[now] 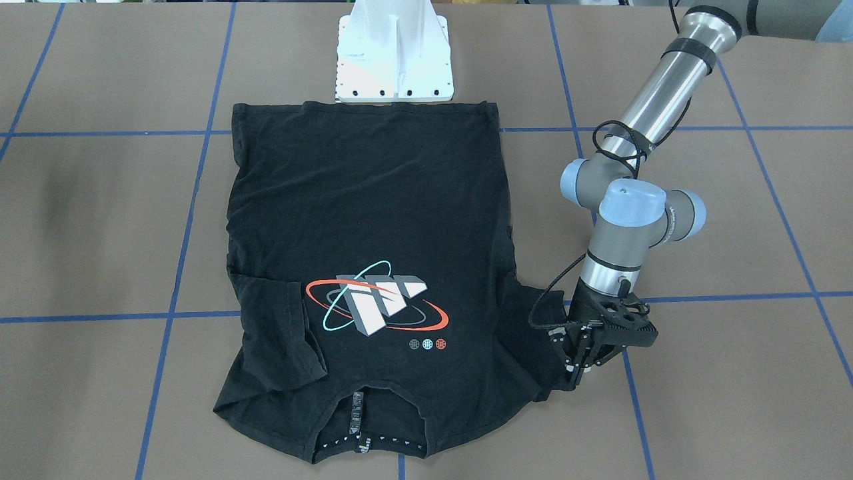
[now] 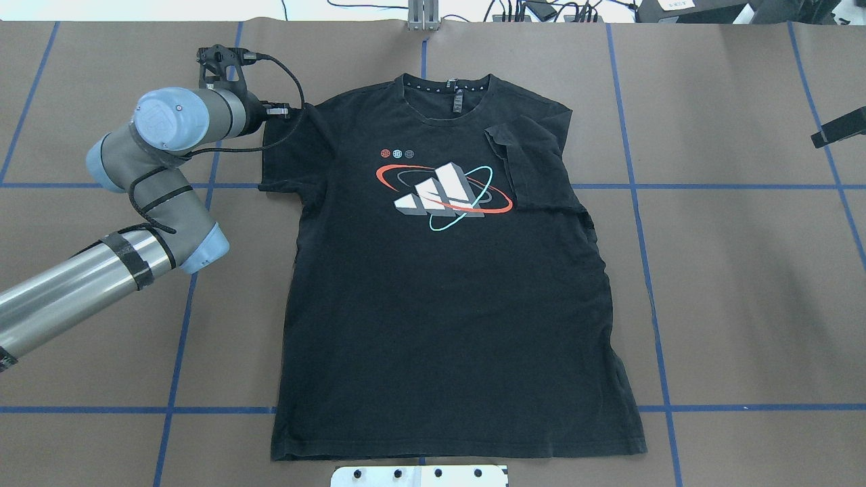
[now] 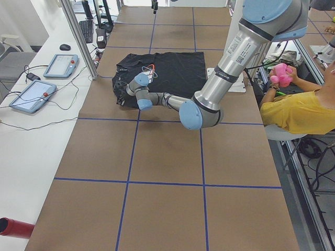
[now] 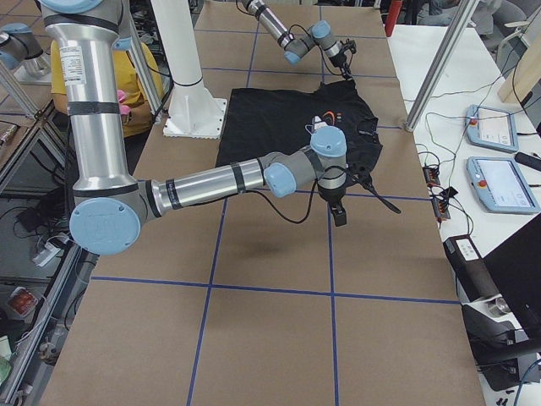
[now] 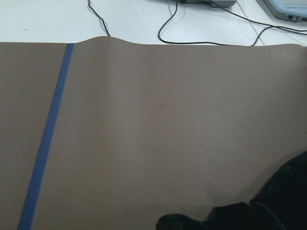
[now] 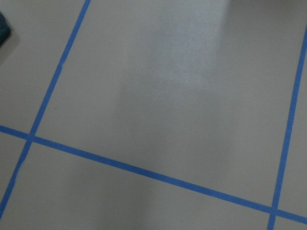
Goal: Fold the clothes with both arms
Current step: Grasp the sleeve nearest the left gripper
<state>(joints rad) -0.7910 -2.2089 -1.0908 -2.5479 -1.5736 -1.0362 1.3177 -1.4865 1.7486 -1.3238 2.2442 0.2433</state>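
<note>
Black T-shirt [image 2: 446, 291] flat on the table [image 2: 744, 270], graphic up, collar away from the robot; its right sleeve [image 2: 534, 169] lies folded inward over the chest. The left gripper [image 1: 576, 370] stands at the outer hem of the left sleeve [image 1: 533, 317]; it is clenched on cloth. The right gripper [image 4: 338, 213] hangs well apart, empty; whether it is open or closed is unclear. A good fold likely needs a firm pinch at the hem, then a low inward carry mirroring the other sleeve.

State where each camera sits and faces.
Front-facing: across brown table, facing white bolted base mount; silver-grey tubular left arm.
Overhead: behind robot, above black short-sleeved T-shirt; left arm.
Left: table's end; left arm near.
Right: opposite end; silver-grey right arm near.
Left wrist: table, T-shirt edge.
Right wrist: table, blue tape.
First two share the T-shirt's ringed graphic.
</note>
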